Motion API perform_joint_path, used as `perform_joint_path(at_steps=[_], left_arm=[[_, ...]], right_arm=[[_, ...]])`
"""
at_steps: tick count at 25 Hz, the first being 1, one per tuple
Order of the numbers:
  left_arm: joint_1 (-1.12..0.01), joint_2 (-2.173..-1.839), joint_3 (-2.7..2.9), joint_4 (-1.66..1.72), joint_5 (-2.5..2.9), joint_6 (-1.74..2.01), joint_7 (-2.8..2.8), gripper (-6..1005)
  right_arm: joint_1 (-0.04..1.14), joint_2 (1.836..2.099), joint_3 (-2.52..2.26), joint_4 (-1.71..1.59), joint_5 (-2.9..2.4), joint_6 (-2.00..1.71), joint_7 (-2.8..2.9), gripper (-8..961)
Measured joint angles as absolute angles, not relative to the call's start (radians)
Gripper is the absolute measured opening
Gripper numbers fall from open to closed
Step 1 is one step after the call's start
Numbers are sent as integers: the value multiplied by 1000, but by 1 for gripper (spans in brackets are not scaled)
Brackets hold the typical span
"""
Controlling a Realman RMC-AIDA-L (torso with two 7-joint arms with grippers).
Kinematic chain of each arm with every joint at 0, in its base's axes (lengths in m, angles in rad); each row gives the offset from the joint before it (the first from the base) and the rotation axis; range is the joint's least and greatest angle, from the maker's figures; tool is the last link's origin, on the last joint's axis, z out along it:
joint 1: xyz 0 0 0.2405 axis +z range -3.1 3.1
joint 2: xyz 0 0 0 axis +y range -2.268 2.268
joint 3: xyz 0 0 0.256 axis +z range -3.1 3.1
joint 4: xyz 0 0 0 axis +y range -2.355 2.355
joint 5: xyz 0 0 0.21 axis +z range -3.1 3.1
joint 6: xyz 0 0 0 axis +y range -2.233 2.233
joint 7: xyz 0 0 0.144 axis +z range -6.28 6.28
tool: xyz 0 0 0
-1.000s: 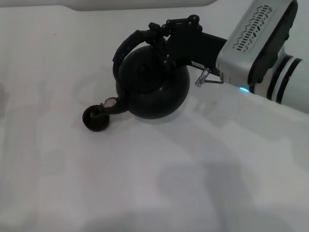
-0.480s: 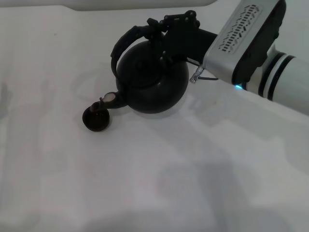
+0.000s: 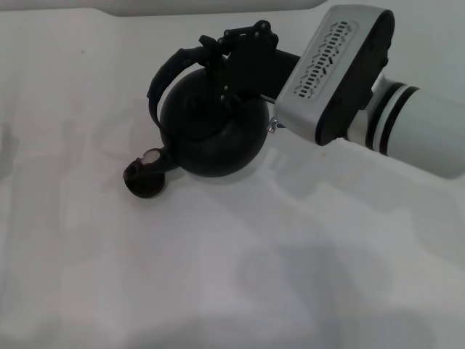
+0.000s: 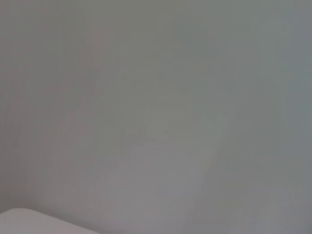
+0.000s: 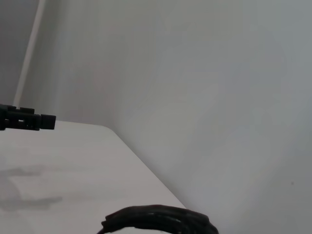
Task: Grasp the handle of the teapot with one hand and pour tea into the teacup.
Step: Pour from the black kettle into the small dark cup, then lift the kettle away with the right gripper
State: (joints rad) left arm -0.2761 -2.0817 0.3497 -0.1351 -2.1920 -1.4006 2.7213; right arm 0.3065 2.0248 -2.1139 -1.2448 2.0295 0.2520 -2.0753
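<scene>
One large round black teapot is held tipped in the upper middle of the head view above the white worktop, its capped spout over one tiny dark brown teacup at centre left, while the right black claw pinches its ribbed black arched handle.

Soft, even light falls on the white tabletop, with faint grey shadows spread across its near part. The black teapot shows little surface detail beyond dull sheen. The left wrist view is plain grey with a white table corner at lower left.
</scene>
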Motion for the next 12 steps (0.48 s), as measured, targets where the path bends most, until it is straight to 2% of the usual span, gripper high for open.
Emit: perform_joint_path(at_steps=[12], left_arm=[[-284,-2083,350,-146,-2177,-1405,2720,876]], right_arm=[[325,2026,-2133,-1232,2028,204,-2113,154]])
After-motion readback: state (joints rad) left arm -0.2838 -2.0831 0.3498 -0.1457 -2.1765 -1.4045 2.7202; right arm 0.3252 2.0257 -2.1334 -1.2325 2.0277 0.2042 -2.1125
